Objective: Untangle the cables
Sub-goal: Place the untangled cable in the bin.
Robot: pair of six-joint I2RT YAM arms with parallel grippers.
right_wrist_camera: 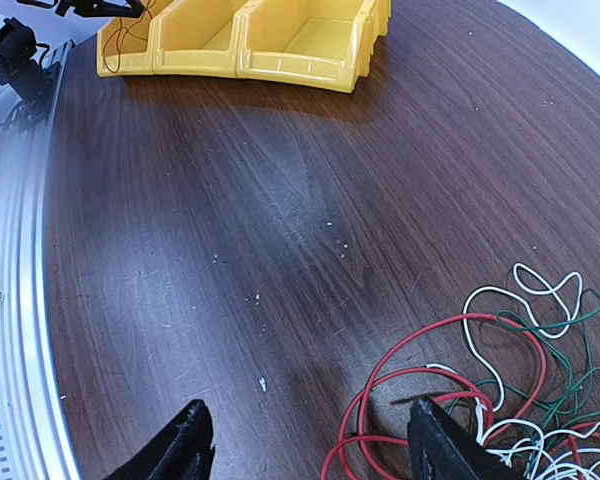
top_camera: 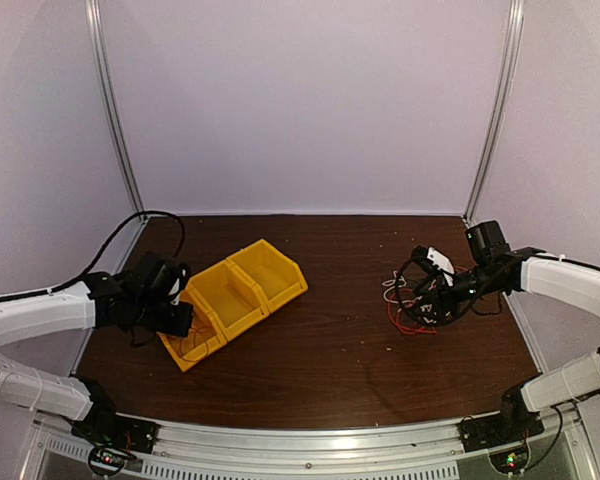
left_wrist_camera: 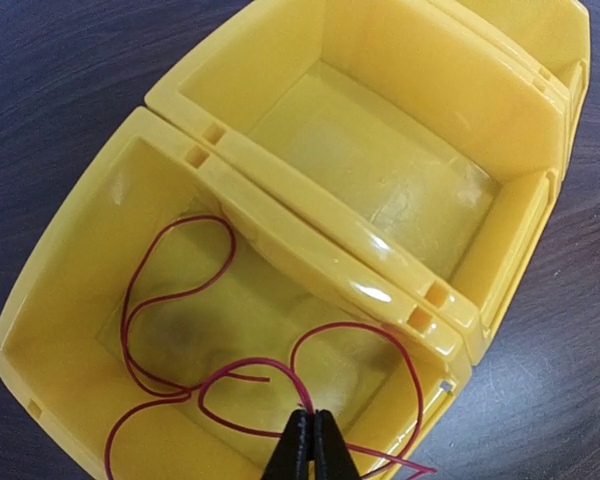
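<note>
Three joined yellow bins [top_camera: 242, 290] stand left of the table's middle. A thin red cable [left_wrist_camera: 126, 318] loops across the floor of the nearest bin [left_wrist_camera: 60, 330] and trails over its rim. My left gripper [left_wrist_camera: 315, 413] is shut on this cable well above the bin floor; from above it [top_camera: 180, 325] hangs over that bin. The other cables, red, white and green, lie tangled [top_camera: 415, 315] on the right. My right gripper [right_wrist_camera: 310, 420] stands open well above the table at the tangle's left edge, one finger [right_wrist_camera: 430, 440] over red strands [right_wrist_camera: 431, 371], nothing held.
The middle bin [left_wrist_camera: 380, 170] holds nothing. The bins also show far off in the right wrist view [right_wrist_camera: 280, 40]. A thick black arm cable [top_camera: 130, 225] arcs at the back left. A metal rail [top_camera: 320, 440] runs along the near edge, and walls close in the table.
</note>
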